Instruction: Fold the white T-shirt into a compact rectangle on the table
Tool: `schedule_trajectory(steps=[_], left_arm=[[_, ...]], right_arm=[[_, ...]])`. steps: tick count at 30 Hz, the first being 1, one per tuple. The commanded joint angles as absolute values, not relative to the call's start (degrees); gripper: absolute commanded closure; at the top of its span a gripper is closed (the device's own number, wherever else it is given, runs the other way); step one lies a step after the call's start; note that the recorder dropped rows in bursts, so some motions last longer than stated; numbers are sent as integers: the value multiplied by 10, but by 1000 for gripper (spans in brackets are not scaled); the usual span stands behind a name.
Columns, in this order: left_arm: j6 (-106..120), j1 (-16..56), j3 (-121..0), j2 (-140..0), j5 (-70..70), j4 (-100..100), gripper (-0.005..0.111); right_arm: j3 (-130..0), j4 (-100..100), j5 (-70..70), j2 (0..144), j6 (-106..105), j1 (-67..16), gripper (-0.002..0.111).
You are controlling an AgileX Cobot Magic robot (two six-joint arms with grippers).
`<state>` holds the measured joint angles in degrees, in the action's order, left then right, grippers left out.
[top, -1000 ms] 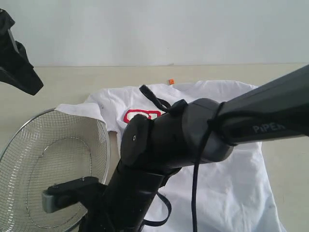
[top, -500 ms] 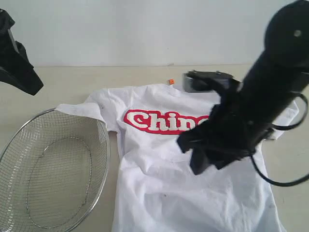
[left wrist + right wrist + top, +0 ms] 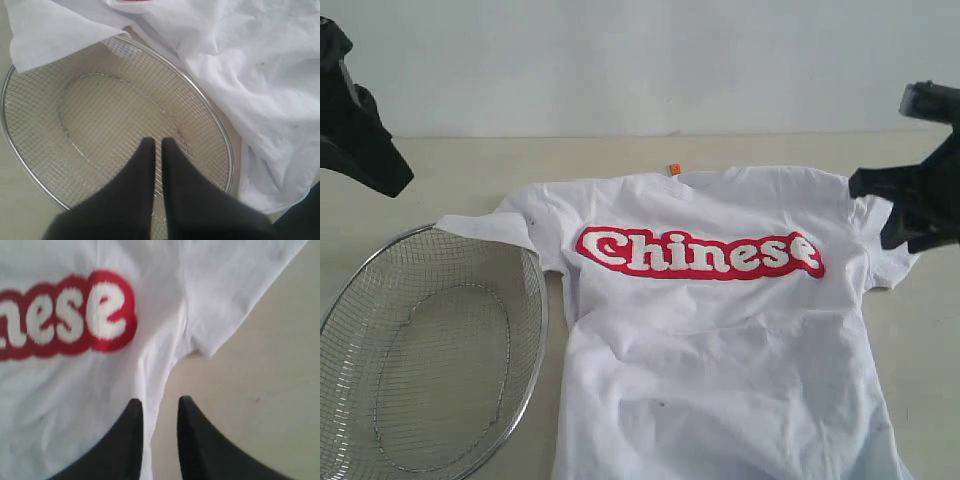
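- The white T-shirt (image 3: 720, 340) is lying face up on the bench (image 3: 450, 170), with its red "Chinese" banner (image 3: 700, 253) showing and its orange neck tag (image 3: 673, 169) at the far side. It is spreading almost flat with a few wrinkles, so no fold looks begun.
- One sleeve (image 3: 485, 228) is draping over the rim of the wire-mesh basket (image 3: 542, 320) just beside the shirt. It probably needs lifting clear before that side can fold cleanly.
- The left end effector (image 3: 156, 145) is hovering over the basket, jaws pressed together and holding nothing. It seems to be waiting out of the way.
- The right end effector (image 3: 159, 405) is hanging above the shirt's side edge, just below the other sleeve (image 3: 235, 290). Its jaws are standing narrowly apart with no cloth visibly pinched, likely lining up on that edge for the first fold.
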<state>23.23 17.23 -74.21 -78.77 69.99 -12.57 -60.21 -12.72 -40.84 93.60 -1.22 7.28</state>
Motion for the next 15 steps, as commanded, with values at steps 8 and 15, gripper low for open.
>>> schedule_trajectory(steps=[8, 15], left_arm=[[227, 172, -739, -784, 700, -151, 102], [227, 172, -739, -784, 700, -151, 102]], right_arm=[[-849, -97, -496, 1137, -17, 109, 96], [-876, -81, -496, 1190, -5, 109, 96]])
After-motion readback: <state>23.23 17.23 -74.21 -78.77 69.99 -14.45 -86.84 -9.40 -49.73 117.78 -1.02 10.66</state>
